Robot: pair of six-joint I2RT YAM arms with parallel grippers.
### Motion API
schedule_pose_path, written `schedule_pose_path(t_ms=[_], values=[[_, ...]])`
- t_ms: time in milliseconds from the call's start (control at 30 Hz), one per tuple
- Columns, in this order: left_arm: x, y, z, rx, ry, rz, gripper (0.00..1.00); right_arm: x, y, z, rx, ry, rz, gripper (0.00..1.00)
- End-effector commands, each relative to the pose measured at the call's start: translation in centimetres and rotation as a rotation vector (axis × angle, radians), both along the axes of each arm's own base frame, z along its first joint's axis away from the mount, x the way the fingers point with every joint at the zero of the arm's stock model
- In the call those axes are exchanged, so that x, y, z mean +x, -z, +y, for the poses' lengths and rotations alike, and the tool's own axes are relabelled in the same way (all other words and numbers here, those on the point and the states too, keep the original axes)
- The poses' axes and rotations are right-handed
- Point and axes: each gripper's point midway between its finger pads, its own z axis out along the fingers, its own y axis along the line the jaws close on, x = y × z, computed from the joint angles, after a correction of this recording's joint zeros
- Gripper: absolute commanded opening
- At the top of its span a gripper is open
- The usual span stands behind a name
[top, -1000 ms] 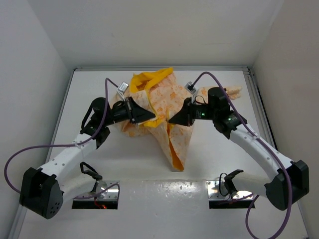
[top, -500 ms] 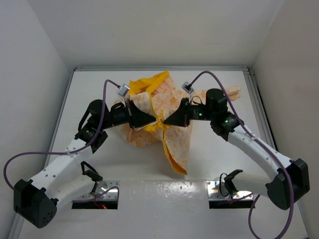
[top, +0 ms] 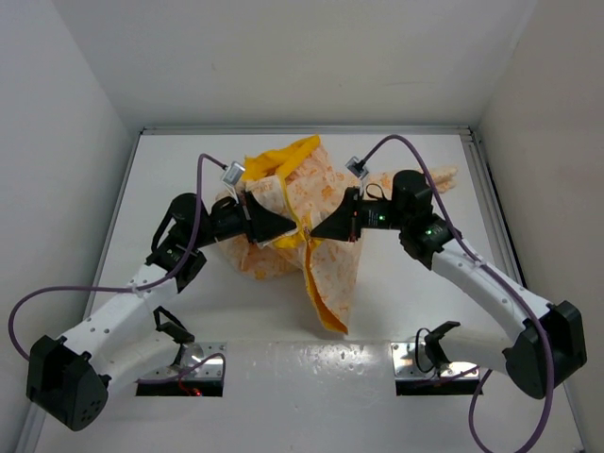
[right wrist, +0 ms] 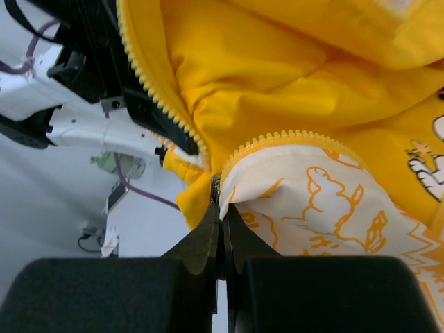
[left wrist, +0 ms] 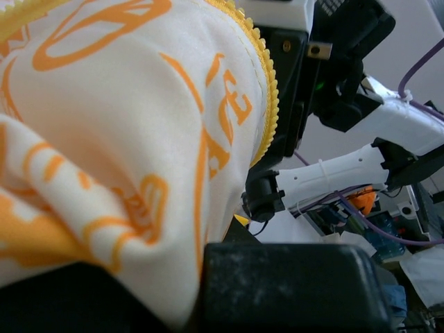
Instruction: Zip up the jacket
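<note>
The jacket [top: 321,203], cream with orange print, yellow lining and yellow zipper teeth, is lifted off the table between both arms, one panel hanging down toward the front. My left gripper [top: 286,237] is shut on a cream front panel [left wrist: 125,139]. My right gripper [top: 317,229] faces it, fingertips almost touching, shut on the zipper edge [right wrist: 277,142] where a metal slider [right wrist: 216,189] shows at the fingertips. The yellow lining [right wrist: 291,76] fills the right wrist view. The left fingertips are visible from above.
The white table [top: 189,170] is walled by white panels at left, back and right. A sleeve [top: 444,174] lies toward the back right. Two dark mounts [top: 179,330] [top: 434,344] stand near the front edge.
Both grippers moved only a little, their tips staying close together at the jacket's middle. The hanging panel swung a little and the jacket bunched up between them.
</note>
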Motion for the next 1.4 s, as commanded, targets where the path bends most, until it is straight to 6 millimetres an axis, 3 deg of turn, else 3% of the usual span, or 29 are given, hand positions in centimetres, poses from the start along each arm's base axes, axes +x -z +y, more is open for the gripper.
schedule_pose_path(t_ms=[0, 100, 467, 1133, 1367], values=[[-1.3, -0.3, 0.1, 0.011, 0.020, -0.067, 0.00, 1.4, -4.7, -0.5, 0.094, 0.029, -0.131, 0.00], [-1.4, -0.4, 0.2, 0.003, 0.020, -0.082, 0.00, 1.3, -5.1, -0.4, 0.106, 0.023, -0.122, 0.00], [-1.4, -4.2, -0.3, -0.136, 0.050, -0.130, 0.00, 0.4, -5.2, -0.2, 0.127, -0.020, -0.115, 0.00], [-1.2, -3.8, -0.4, -0.131, 0.051, -0.105, 0.00, -0.2, -5.9, 0.0, 0.142, -0.051, -0.134, 0.00], [0.0, -3.7, 0.3, -0.128, -0.003, -0.095, 0.00, -0.4, -5.8, -0.1, 0.143, -0.054, -0.139, 0.00]])
